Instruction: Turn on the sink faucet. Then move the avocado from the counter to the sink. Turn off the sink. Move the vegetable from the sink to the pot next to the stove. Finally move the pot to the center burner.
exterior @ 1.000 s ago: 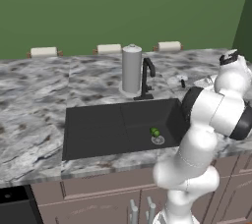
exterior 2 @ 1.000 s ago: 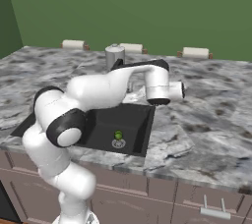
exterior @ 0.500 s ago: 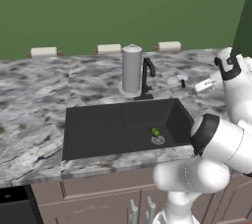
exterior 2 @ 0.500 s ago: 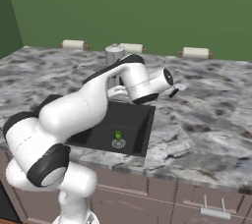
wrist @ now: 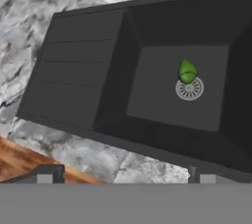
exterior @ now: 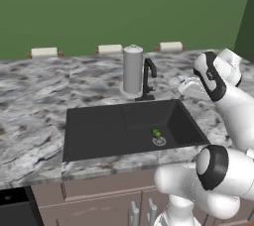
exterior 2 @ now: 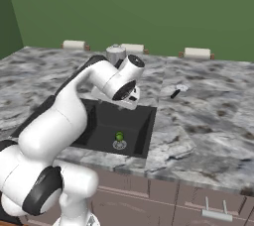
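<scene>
A plain green wall (exterior: 124, 7) is seen behind the kitchen, and three small cream rolls on brown holders (exterior: 110, 49) are set along its foot at the rear edge of the tabletop. The tabletop (exterior: 34, 101) is a grey-and-white marbled stone with dark veins, carried on brown cabinets (exterior 2: 163, 195) whose drawer fronts are fitted with silver handles. A dark patch of wall is seen at the far right of the left base view.

The sink (exterior: 99, 131), a wide matte black rectangle, is let into the tabletop near its front edge; a shallow ribbed drainer half lies on its left and a deeper basin on its right. The white arm (exterior 2: 74, 116) is raised over the sink's right side, bent at the elbow.

A tall grey cylinder canister (exterior: 132, 70) stands at the rear edge of the sink, and the slim black sink faucet (exterior: 148, 76) rises just beside it on the right, its spout curved toward the basin. A small dark-handled utensil (exterior 2: 176, 91) lies on the tabletop to the right of the sink, well apart from it.

The tool (wrist: 123, 174) is held above the front edge of the sink, looking down into the basin; its fingertips (wrist: 45, 175) are spread wide, with nothing between them.

The avocado (wrist: 187, 71) rests on the floor of the deeper basin, touching the rear rim of the round silver drain (wrist: 189, 90).
</scene>
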